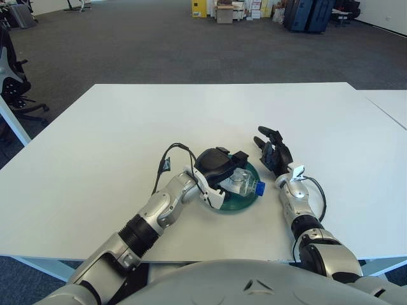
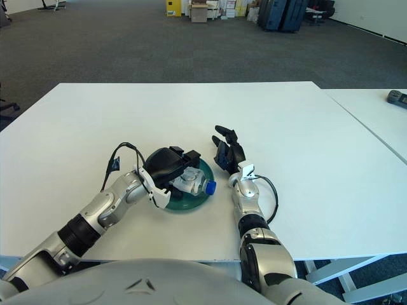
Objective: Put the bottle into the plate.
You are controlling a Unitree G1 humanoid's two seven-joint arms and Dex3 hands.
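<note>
Left hand [image 1: 219, 170] half-hiding bottle [image 1: 245, 183] over plate [image 1: 243, 203]

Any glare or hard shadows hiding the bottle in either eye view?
Left eye view: even light, no glare; the clear plastic bottle with blue cap reads fine, partly covered by the left hand. Right eye view: only soft shadow under the green round plate; the right hand is evenly lit.

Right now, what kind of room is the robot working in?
Probably an open office or lab: a wide grey carpeted floor, plain white tables, an office chair on the left, and boxes and suitcases stacked along the far wall.
</note>
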